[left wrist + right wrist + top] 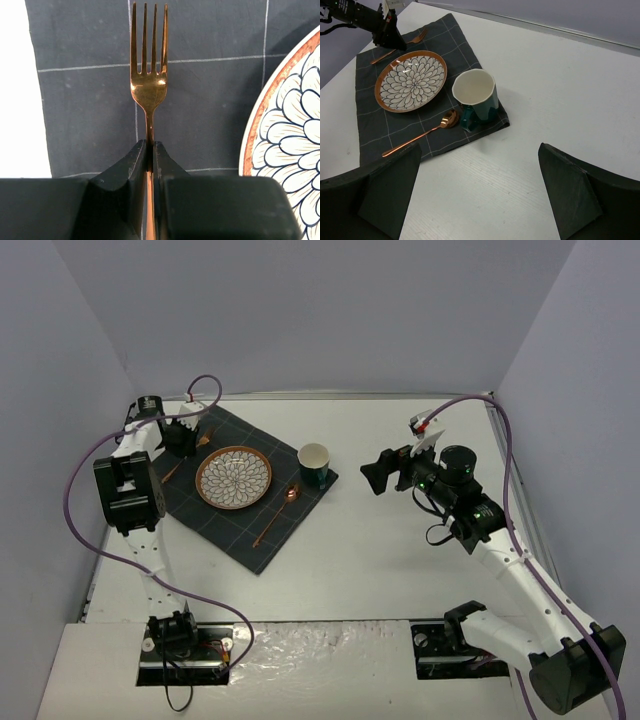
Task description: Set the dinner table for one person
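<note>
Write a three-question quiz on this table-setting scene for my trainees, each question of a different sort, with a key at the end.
1. True or false: the left gripper is shut on the handle of the fork.
2. Multiple choice: where does the cup stand? A) on a corner of the mat; B) on the plate; C) on the bare table.
3. Fill the blank: the right gripper has its jaws ____ and holds nothing.

Key: 1 true; 2 A; 3 open.
</note>
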Motion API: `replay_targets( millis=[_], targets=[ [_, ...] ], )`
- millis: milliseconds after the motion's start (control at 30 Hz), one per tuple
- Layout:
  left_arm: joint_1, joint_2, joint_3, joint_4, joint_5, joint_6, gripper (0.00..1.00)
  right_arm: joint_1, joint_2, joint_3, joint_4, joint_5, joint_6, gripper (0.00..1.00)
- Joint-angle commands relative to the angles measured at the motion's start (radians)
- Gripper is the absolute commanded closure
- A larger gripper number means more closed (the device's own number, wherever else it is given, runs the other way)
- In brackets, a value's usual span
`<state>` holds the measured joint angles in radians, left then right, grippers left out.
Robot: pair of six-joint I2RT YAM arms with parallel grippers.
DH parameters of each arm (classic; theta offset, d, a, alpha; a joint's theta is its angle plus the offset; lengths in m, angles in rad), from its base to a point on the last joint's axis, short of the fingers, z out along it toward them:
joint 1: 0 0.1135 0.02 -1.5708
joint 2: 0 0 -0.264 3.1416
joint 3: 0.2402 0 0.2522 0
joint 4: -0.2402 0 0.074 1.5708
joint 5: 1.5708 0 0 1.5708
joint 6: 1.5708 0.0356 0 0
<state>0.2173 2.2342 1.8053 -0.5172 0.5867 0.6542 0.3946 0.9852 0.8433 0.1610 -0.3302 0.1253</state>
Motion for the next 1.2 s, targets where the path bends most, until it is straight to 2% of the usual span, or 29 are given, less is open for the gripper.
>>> replay_targets(
  millis=[0, 633, 767, 1000, 1067, 1100, 1167],
  targets=[
    [-0.002, -0.021, 0.049, 0.002, 0.035, 0.026, 0.95, 0.009, 0.006, 0.007, 0.088, -0.016, -0.016, 0.00],
    [-0.009, -0.035, 0.040, 0.024, -0.017, 0.003, 0.76, 0.009, 0.003, -0.001, 0.095, -0.024, -0.013, 0.00],
    [-0.009, -0.126, 0.021, 0.055, -0.011, -0.040, 0.64, 0.009, -0.013, 0.003, 0.095, -0.017, -0.006, 0.00],
    [-0.009, -0.369, -0.059, 0.179, -0.018, -0.188, 0.30, 0.009, -0.077, 0.008, 0.081, 0.053, 0.002, 0.00],
    [-0.010, -0.454, -0.078, 0.206, -0.030, -0.260, 0.21, 0.009, -0.094, 0.019, 0.072, 0.075, 0.008, 0.00],
    [-0.010, -0.458, -0.085, 0.207, -0.032, -0.304, 0.20, 0.009, -0.094, 0.019, 0.072, 0.076, 0.008, 0.00],
    [-0.010, -0.592, -0.114, 0.244, -0.121, -0.441, 0.13, 0.009, -0.110, 0.035, 0.047, 0.106, 0.010, 0.00]
  ],
)
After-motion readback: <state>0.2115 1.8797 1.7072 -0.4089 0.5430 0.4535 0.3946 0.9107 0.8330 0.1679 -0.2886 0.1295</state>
